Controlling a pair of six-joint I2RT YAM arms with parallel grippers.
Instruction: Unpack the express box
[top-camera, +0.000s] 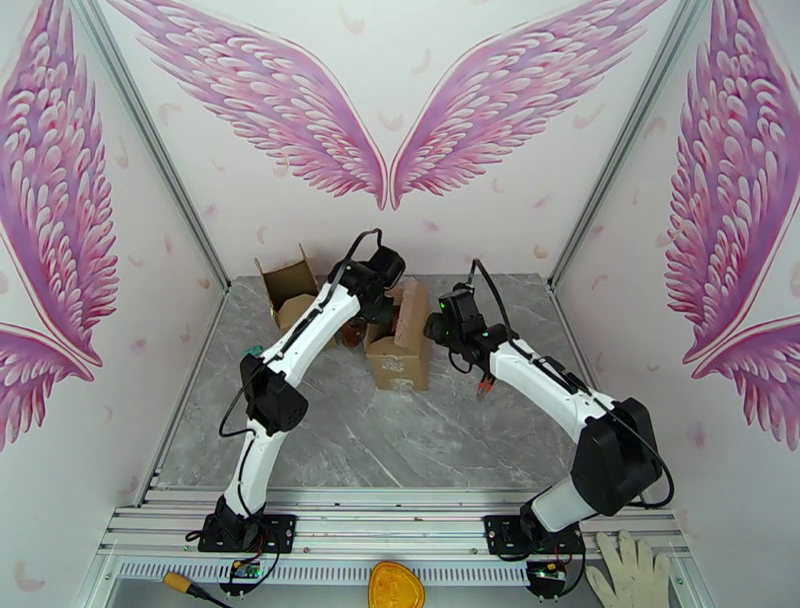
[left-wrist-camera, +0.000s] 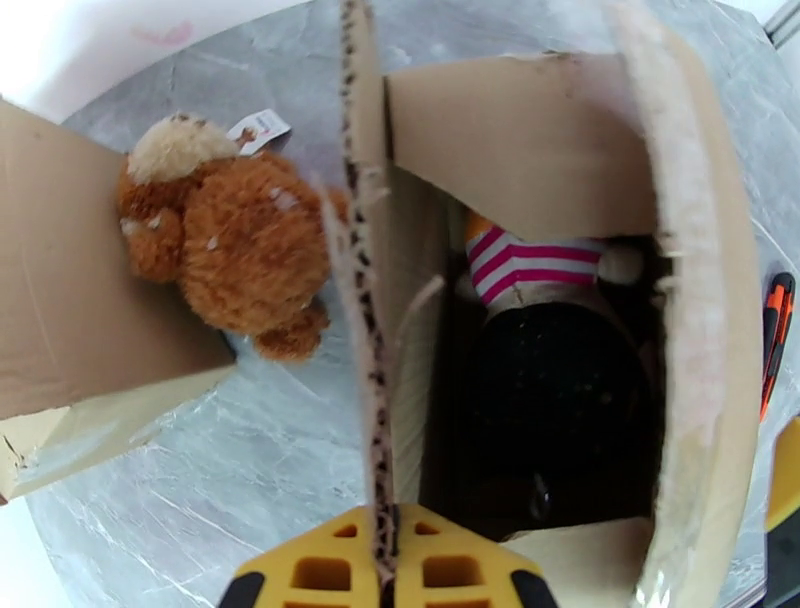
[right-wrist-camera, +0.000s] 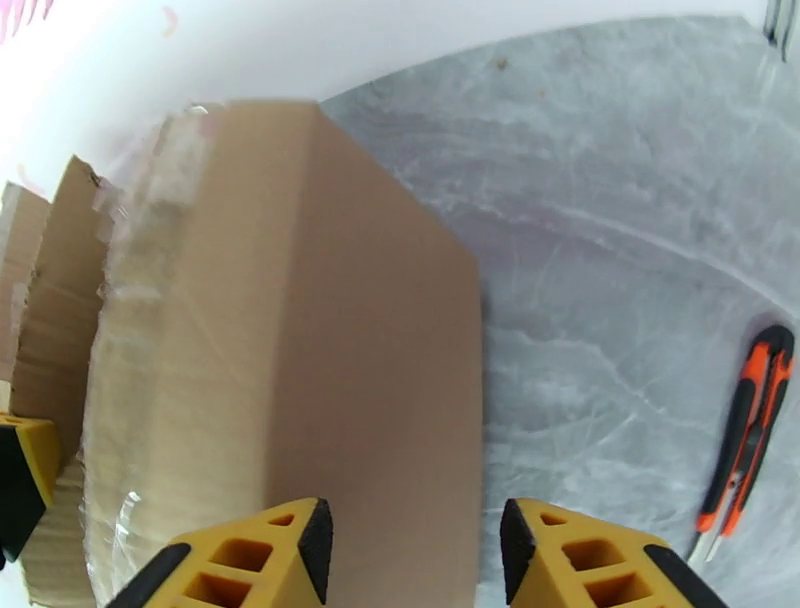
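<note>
Flap (left-wrist-camera: 372, 300) of express box (left-wrist-camera: 700, 300) stands clamped between left fingers (left-wrist-camera: 320, 572)

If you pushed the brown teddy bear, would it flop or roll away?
Probably squishy and light: the teddy bear looks fluffy and stuffed. It would likely flop or slide, not roll: its shape is lumpy.

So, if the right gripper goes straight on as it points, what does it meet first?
The right gripper would most likely meet the cardboard box first: its brown side lies ahead of the open jaws. The gap to it is hard to judge.
</note>
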